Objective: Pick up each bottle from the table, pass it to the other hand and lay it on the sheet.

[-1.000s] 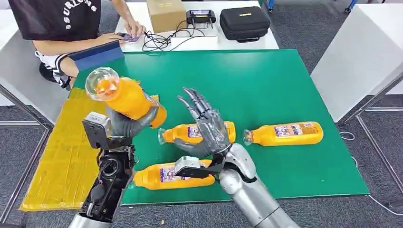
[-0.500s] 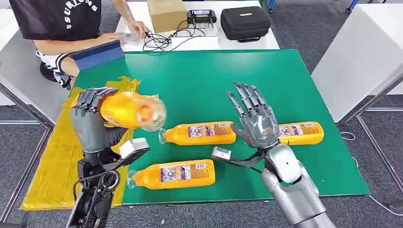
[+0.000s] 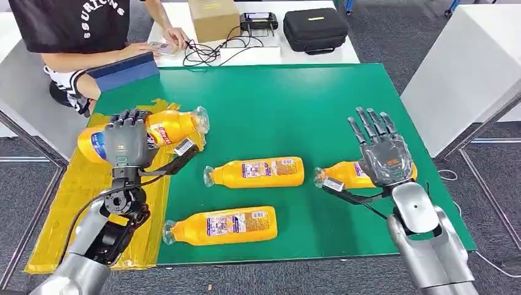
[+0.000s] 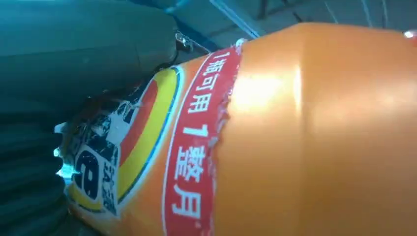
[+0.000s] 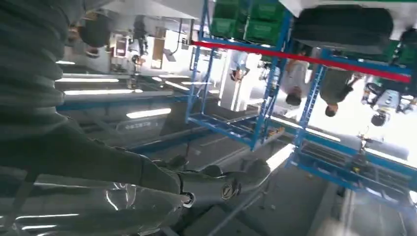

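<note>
My left hand [image 3: 126,142] grips an orange bottle [image 3: 161,126] lying sideways over the yellow sheet [image 3: 80,209], its clear mouth pointing toward the green table. Up close, the bottle's label [image 4: 147,162] sits against my left hand [image 4: 59,64]. My right hand [image 3: 382,152] is held up with fingers spread, holding nothing, above the right-most bottle [image 3: 344,174] on the green table top [image 3: 295,104]. Two more orange bottles lie flat: one in the middle [image 3: 255,172], one near the front edge [image 3: 222,225]. My right hand's fingers [image 5: 196,187] stand against ceiling and shelving.
A person [image 3: 80,27] sits at the back left with a phone, beside a blue folder [image 3: 123,69]. A cardboard box [image 3: 214,17], cables and a black case [image 3: 316,27] lie on the white table behind. A white table [image 3: 467,74] stands to the right.
My left hand has turned the bottle onto its side and lowered it over the yellow sheet. My right hand has drawn away to the right, open, over the right-most bottle.
</note>
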Robot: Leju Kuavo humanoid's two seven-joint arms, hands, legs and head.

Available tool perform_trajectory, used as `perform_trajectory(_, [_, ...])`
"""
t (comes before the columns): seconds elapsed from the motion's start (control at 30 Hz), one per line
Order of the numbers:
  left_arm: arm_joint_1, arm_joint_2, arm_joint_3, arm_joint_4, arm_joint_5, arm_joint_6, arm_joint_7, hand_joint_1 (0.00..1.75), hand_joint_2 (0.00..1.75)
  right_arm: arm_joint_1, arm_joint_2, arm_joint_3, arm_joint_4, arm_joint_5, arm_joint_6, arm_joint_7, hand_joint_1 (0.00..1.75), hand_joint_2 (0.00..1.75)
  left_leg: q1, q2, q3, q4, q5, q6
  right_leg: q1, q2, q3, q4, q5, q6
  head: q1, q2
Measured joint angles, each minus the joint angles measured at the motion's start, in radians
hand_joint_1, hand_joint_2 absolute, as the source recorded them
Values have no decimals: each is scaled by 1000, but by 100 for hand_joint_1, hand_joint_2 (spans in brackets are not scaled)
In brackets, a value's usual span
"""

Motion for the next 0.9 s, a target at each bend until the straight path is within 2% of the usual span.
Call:
perform_trajectory(0.03, [-10,6,-8,19,0,-13,3,159,175,1,-1,-2,0,0,5,-1,0,175,0,0,0,0,0,0,0,0,0,0,0,0,0,0])
perform_trajectory(0.07, [-18,11,-16,37,0,-46,12,157,175,1,-1,-4,0,-1,17,-6,0,175,0,-1,0,0,0,0,-1,0,0,0,0,0,0,0])
perform_trajectory(0.13, [-31,17,-20,82,0,-97,6,164,175,0,-2,-5,1,1,60,-13,0,175,0,-2,-1,0,0,0,0,-1,0,0,0,0,0,0])
perform_trajectory(0.17, [-42,19,-19,116,1,-105,-9,175,175,-4,-3,-3,3,3,83,4,0,175,0,-3,-1,0,0,0,0,-1,0,0,0,0,0,0])
perform_trajectory(0.27, [-73,19,8,243,1,-87,-47,175,175,-32,-29,28,26,5,146,43,0,175,0,-2,-1,0,0,0,0,-1,0,0,0,0,0,0])
perform_trajectory(0.33, [-85,19,35,320,1,-73,-65,159,175,-43,-35,35,46,5,174,24,0,175,0,-1,-1,0,0,0,0,0,-1,0,0,0,0,0])
perform_trajectory(0.4, [-96,16,62,378,1,-71,-87,166,175,-49,-38,40,61,5,192,13,0,175,0,-2,-1,0,0,0,0,-1,-1,0,0,0,0,0])
perform_trajectory(0.43, [-101,13,75,409,1,-71,-96,164,175,-57,-39,44,75,5,204,12,0,175,0,-3,-1,0,0,0,0,-1,-1,0,0,0,0,0])
perform_trajectory(0.47, [-104,11,87,432,1,-71,-99,154,175,-67,-41,47,86,5,215,22,0,175,0,-3,-1,0,0,0,0,-1,-1,0,0,0,0,0])
perform_trajectory(0.5, [-106,9,97,454,1,-71,-99,103,175,-78,-46,53,96,5,223,41,0,175,0,-3,-1,0,0,0,0,-1,-1,0,0,0,0,0])
perform_trajectory(0.53, [-108,6,106,476,1,-71,-95,12,175,-91,-57,62,109,5,232,64,0,175,0,-3,-1,0,0,0,0,-1,-1,0,0,0,0,0])
perform_trajectory(0.57, [-109,5,115,491,1,-71,-89,0,175,-102,-64,67,121,5,238,74,0,175,0,-2,-1,0,0,0,0,-1,-1,0,0,0,0,0])
perform_trajectory(0.8, [-110,-1,191,559,1,-55,-43,0,175,-167,-122,75,207,5,262,105,0,175,0,-3,-2,0,0,0,0,-2,-1,0,0,0,0,0])
perform_trajectory(0.9, [-109,-7,229,567,1,-29,-47,0,175,-192,-141,55,259,2,261,77,0,175,0,-3,-2,0,0,0,0,-2,-1,0,0,0,0,0])
